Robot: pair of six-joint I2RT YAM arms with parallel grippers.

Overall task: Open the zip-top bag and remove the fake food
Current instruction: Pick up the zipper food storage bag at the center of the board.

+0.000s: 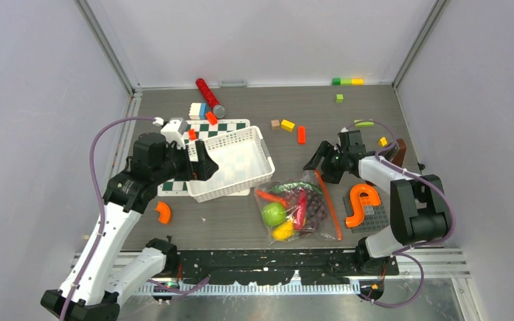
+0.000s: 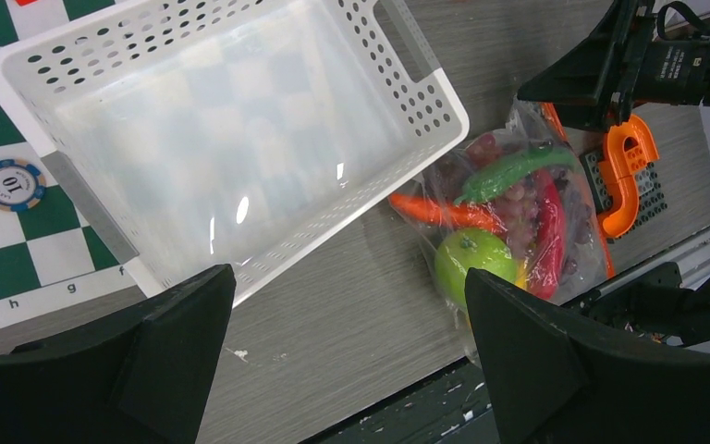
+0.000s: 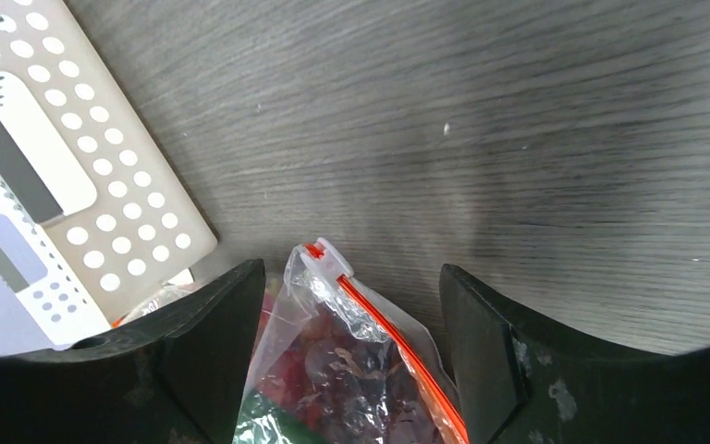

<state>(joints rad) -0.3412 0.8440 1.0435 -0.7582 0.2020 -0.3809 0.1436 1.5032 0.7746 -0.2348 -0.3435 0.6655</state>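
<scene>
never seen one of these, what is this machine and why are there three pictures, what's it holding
It is a pair of black-and-white robot arms bolted at the near edge of a grey table, each ending in a two-finger gripper. One picture comes from a fixed camera overhead; the other two come from small cameras on each wrist, so you see dark fingers at the bottom.

On the table: a white perforated plastic basket on a green-and-white chessboard, scattered coloured blocks, and a clear zip-top bag with an orange zip strip, full of toy fruit and vegetables.

The left gripper is open over the basket's left end, holding nothing. The right gripper has a finger either side of the bag's zipper corner, not clamped on it.
</scene>
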